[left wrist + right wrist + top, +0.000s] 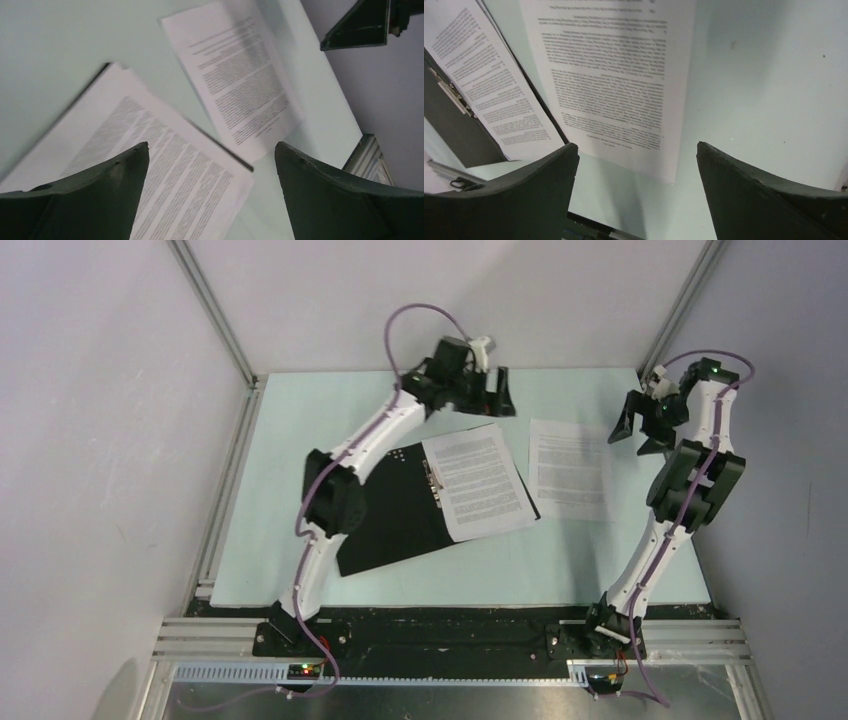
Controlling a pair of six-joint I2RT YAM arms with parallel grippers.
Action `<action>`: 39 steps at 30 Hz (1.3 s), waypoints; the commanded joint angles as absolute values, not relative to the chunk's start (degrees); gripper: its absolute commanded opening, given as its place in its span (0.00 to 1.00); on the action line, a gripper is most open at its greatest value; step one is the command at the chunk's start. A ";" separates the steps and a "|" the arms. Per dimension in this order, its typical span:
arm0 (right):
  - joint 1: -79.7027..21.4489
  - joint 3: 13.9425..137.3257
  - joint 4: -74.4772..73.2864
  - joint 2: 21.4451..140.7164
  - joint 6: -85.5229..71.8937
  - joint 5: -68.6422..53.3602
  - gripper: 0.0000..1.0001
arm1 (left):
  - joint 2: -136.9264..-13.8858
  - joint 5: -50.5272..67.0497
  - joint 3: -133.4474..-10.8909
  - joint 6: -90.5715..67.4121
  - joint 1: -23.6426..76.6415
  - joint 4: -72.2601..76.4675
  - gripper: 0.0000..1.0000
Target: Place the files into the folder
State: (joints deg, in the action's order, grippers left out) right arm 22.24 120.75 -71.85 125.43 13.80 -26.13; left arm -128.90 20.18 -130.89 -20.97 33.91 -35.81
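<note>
The folder (pixel 385 515) lies open on the table with its black inside up, and its metal clip (pixel 435 480) runs along the spine. One printed sheet (pixel 482 480) lies on its right half. A second sheet (pixel 570 468) lies loose on the table just to the right. My left gripper (pixel 488 398) is open and empty above the far edge of the folder's sheet (pixel 165 170). My right gripper (pixel 640 435) is open and empty above the right edge of the loose sheet (pixel 614 75). The right wrist view also shows the folder's sheet (pixel 489 85) and clip (pixel 451 92).
Aluminium frame rails (pixel 225 490) and grey walls border the pale green mat on the left, back and right. The mat's near edge (pixel 460 605) meets the black base rail where both arms are mounted.
</note>
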 commanded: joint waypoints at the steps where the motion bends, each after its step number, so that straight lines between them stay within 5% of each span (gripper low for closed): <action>1: 25.12 120.16 -75.63 128.56 19.57 -32.44 0.90 | -135.36 21.78 -134.82 -28.81 39.34 -24.67 1.00; 17: 26.46 114.74 -72.99 134.56 19.12 -31.44 0.90 | -148.05 10.10 -132.00 -42.13 44.83 -12.08 1.00; 39: 24.13 118.66 -70.93 141.46 13.60 -35.97 0.92 | -153.62 16.83 -130.52 -54.30 47.44 -10.33 0.92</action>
